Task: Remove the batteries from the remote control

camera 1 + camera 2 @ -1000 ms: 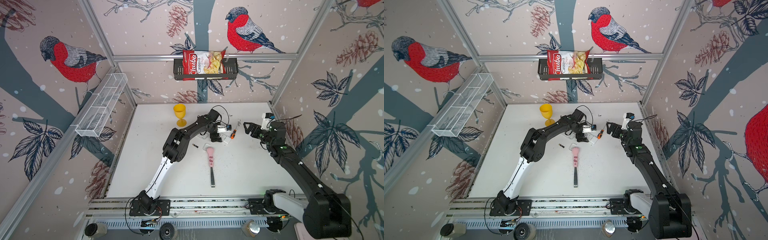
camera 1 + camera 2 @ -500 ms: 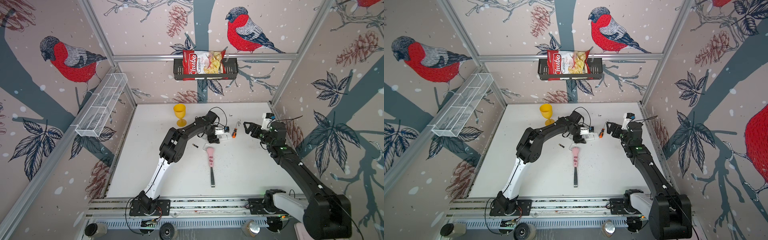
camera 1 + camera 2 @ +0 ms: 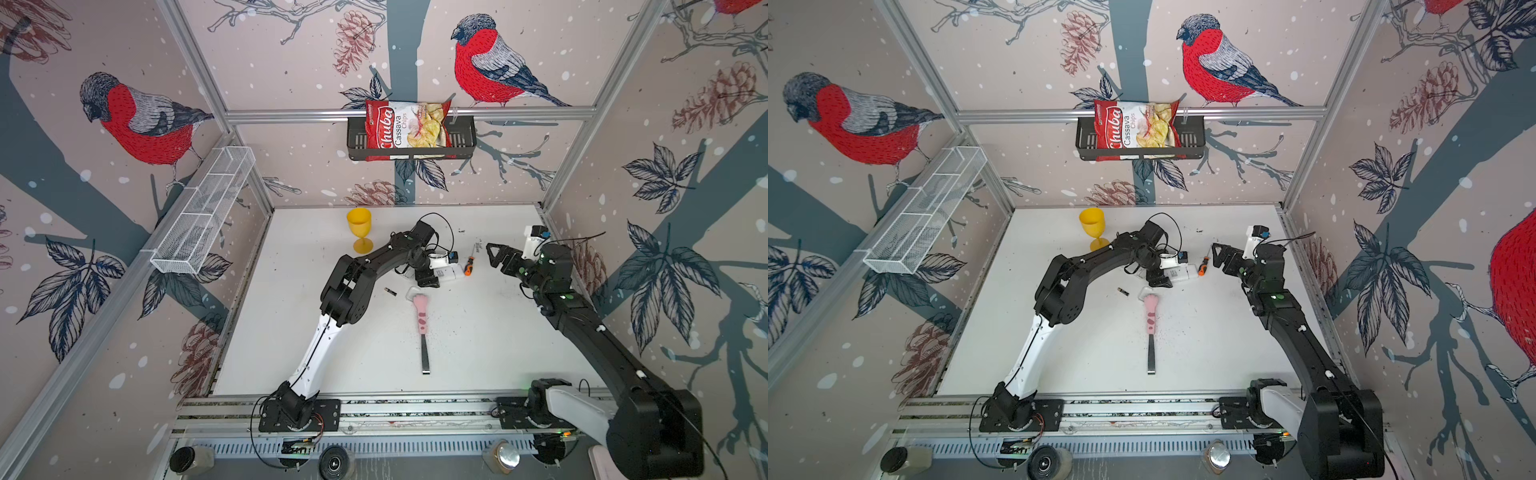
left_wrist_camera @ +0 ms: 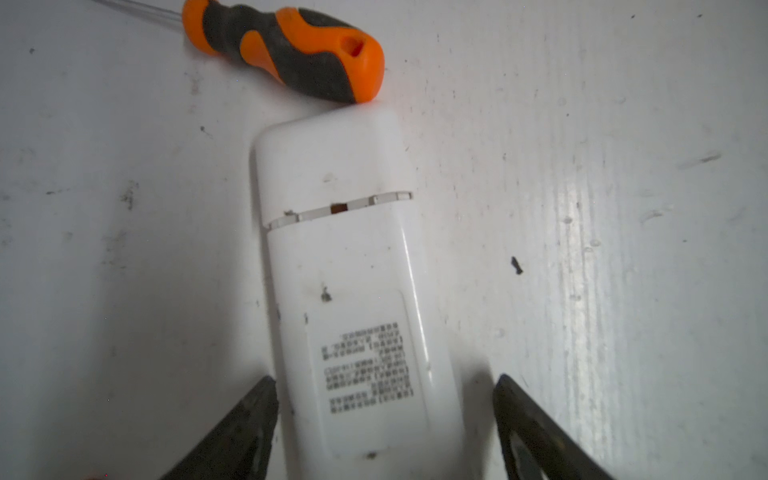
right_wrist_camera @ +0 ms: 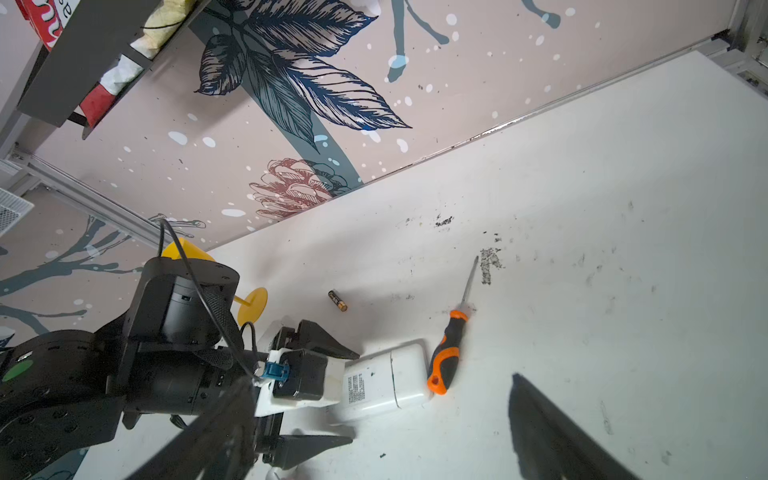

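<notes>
Top view, read from left to right: a yellow goblet (image 3: 360, 232) stands near the back wall. One battery (image 3: 390, 291) lies loose on the white table (image 3: 478, 353), just left of the head of a pink-handled tool (image 3: 420, 318). Next is the left gripper (image 3: 436, 275), low over the table, its fingers spread wide on either side of the remote control (image 3: 453, 272). Left wrist view: the remote lies back up, its long axis in line with the gripper's reach. Its label end sits between the fingers (image 4: 249, 419), one touching its side and the other apart, so nothing is clamped. The far end, beyond a seam, stops just beside the handle of the orange-and-black screwdriver (image 4: 299, 50). Right wrist view: a second battery (image 5: 337, 300) rests on the table on the back-wall side of the left gripper. Farthest right, the right gripper (image 3: 498, 255) hangs with fingers wide and empty, apart from the remote and pointing towards it. The left arm is plainly the nearer, and a squeeze across the remote's short axis seems the likely next move. Whether a cell remains inside cannot be told.
</notes>
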### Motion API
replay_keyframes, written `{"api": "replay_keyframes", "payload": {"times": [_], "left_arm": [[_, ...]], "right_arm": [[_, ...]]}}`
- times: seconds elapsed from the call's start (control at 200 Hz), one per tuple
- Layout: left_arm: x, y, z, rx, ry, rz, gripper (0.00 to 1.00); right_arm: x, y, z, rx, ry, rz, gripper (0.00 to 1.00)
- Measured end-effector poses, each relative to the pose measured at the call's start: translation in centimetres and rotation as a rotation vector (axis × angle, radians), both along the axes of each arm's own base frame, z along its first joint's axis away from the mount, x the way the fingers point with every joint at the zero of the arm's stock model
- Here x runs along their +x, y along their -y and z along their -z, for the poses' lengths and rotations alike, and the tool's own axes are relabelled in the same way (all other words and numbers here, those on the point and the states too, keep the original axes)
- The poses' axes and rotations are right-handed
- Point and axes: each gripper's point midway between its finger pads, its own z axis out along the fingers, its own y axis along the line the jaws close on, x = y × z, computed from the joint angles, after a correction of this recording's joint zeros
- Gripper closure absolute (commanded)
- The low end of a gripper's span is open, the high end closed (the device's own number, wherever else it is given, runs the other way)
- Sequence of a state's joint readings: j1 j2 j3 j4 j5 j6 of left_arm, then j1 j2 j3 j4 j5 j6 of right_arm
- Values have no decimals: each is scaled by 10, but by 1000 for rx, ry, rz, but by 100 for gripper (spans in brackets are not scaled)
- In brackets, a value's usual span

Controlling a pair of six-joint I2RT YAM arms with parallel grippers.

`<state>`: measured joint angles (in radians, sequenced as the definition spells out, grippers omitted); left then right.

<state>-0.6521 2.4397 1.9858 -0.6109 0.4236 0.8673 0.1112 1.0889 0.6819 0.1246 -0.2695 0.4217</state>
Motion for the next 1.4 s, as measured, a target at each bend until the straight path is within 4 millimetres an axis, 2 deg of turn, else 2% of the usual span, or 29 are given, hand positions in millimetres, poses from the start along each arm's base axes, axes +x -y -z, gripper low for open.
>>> {"api": "replay_keyframes", "payload": {"times": [0.185, 0.51, 0.795, 1.036, 1.171, 1.401], "left_arm": [[-2, 11, 0, 4, -14, 1, 21], [-7, 20, 1, 16, -35, -15, 47], [-7, 17, 0, 21, -23, -41, 55], [-12, -7, -9, 86, -14, -76, 55], [-15, -21, -26, 119, 9, -97, 55], [-31, -44, -50, 129, 19, -116, 56]], "right_arm": [[0, 0, -1, 0, 2, 0, 6], [-3, 0, -8, 3, 24, 0, 6], [-3, 1, -8, 3, 23, 1, 6], [0, 5, -2, 13, 2, 9, 13], [3, 2, 5, 31, -29, 0, 10], [10, -32, 32, 55, -133, -133, 8]]}}
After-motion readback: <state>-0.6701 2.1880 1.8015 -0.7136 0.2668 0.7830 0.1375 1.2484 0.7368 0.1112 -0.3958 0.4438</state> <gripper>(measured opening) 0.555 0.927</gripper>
